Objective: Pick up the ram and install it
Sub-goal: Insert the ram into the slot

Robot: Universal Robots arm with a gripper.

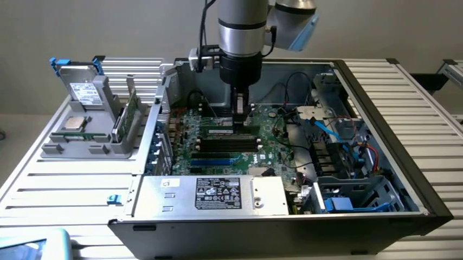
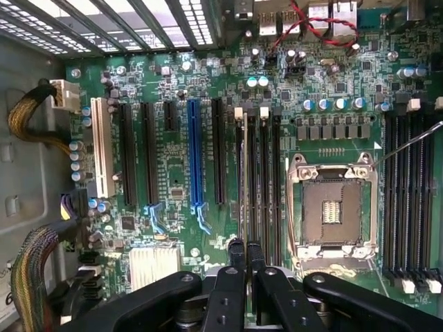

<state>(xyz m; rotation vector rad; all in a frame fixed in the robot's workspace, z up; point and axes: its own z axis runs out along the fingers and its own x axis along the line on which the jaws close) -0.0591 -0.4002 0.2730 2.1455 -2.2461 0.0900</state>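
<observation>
- Grey holder, on the slatted table at the exterior view's left: it carries a grey drive, a silver processor chip and a green board standing on edge. All are well apart from the arm.
- Gripper, centre, lowered into the open case over the motherboard: its fingers are drawn together, clamped on the ram.
- Ram: seen edge-on from the wrist as a thin pale strip. It runs straight out from between the fingertips along one of the black memory slots. From the side it reads as a low green strip at the gripper's foot. Whether it is seated or only resting on the slot cannot be told.
- Likely fault: a slightly tilted or offset stick would bind on the slot walls. Pressing then would stress the board or leave one end unlatched.
- Processor socket, just beside the slots and empty: a stick slipping from the grip could strike its exposed contacts.
- Cables, towards the exterior view's right: near enough to snag the arm if it swings that way.
</observation>
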